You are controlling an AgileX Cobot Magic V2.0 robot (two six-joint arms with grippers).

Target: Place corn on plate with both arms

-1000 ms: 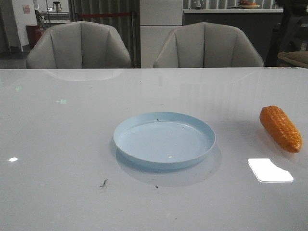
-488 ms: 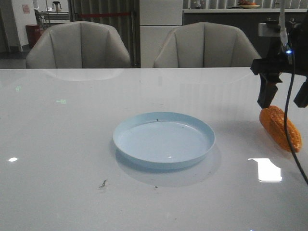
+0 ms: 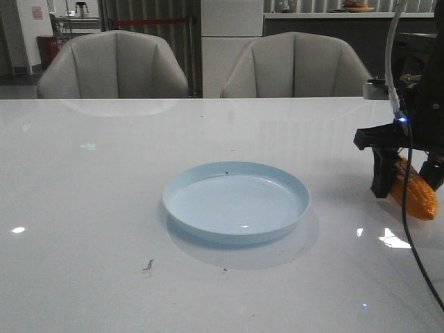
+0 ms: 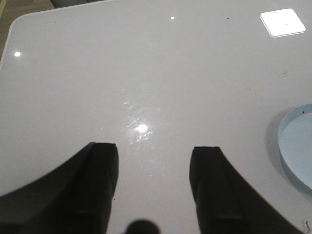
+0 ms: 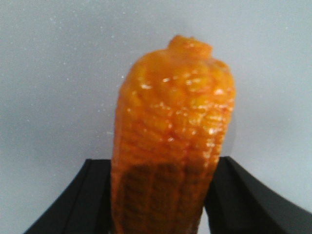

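The orange corn lies on the white table at the right, well apart from the pale-blue plate in the middle. My right gripper is lowered over the corn, one black finger on each side of it. In the right wrist view the corn fills the gap between the fingers of the right gripper; a thin sliver of table still shows beside one finger, so the gripper is open around it. My left gripper is open and empty over bare table, with the plate's rim off to one side. The left arm is not in the front view.
Two grey chairs stand behind the table's far edge. A black cable hangs from the right arm down the right side. A small dark scrap lies in front of the plate. The table's corner edge shows in the left wrist view.
The right arm came into view from the right and has moved down, from above the corn to straddling it. The corn and plate have not moved.
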